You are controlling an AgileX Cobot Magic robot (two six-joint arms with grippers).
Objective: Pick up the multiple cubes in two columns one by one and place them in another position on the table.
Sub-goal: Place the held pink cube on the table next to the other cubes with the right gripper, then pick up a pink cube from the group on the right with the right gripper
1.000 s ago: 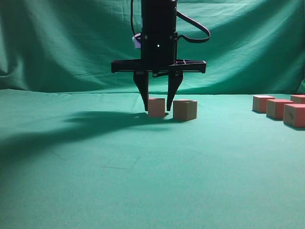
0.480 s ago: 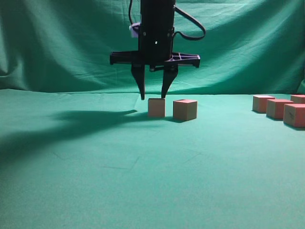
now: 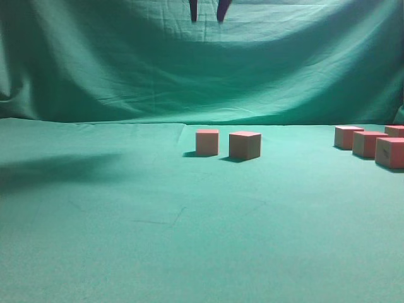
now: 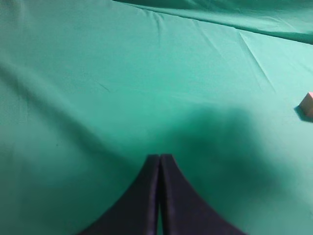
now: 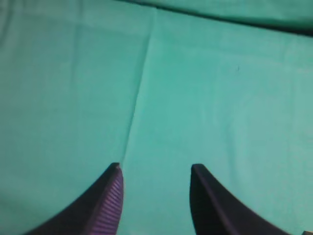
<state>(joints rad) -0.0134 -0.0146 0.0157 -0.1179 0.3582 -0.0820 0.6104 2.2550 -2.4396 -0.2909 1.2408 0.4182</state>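
Two pinkish-red cubes stand side by side on the green table (image 3: 189,246) near the middle: one (image 3: 207,142) on the left, the other (image 3: 245,145) just right of it. More cubes (image 3: 369,144) cluster at the far right edge. My right gripper (image 3: 207,9) hangs high above the left middle cube, only its fingertips showing, open and empty. In the right wrist view that gripper (image 5: 155,169) has bare cloth between its jaws. My left gripper (image 4: 160,156) is shut on nothing above the cloth, with a cube (image 4: 308,104) at the right edge of its view.
A draped green backdrop (image 3: 95,63) rises behind the table. Shadow lies on the cloth at the left (image 3: 50,170). The cloth is slightly wrinkled.
The right gripper, which straddled the left middle cube a second ago, has risen straight up almost out of view. That cube stays on the table beside its neighbour.
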